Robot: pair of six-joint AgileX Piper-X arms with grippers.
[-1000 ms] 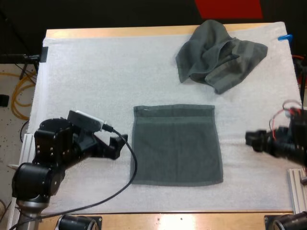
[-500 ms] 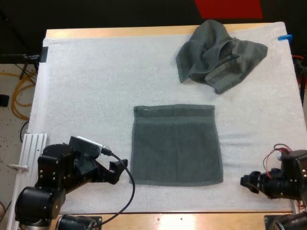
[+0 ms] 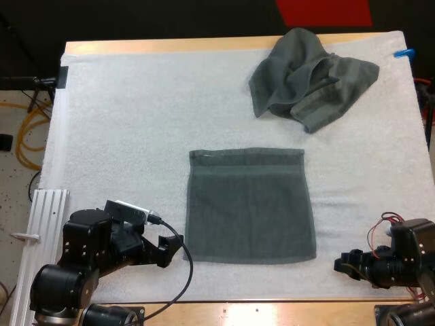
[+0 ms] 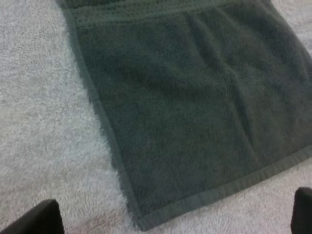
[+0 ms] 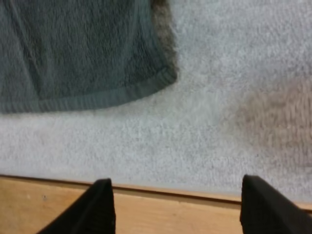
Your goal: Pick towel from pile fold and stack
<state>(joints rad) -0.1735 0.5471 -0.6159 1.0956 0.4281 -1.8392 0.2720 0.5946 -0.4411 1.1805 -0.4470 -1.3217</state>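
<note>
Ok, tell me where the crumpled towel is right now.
In the high view the crumpled towel lies at the far right of the white mat, near its far edge, apart from the flat towel spread at mid-mat nearer the arms.

Matt, nappy cloth towel [image 3: 250,207] on a fuzzy white mat [image 3: 122,122]; smooth wooden table [image 3: 170,46]

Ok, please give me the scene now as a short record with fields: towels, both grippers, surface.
surface: white mat
spread: dark grey-green towel spread flat, middle of the mat, toward its near edge
pile: dark grey-green crumpled towel, far right of the mat, apart from the flat one
left: left gripper open, at the flat towel's near left corner, holding nothing
right: right gripper open, off its near right corner, holding nothing
</note>
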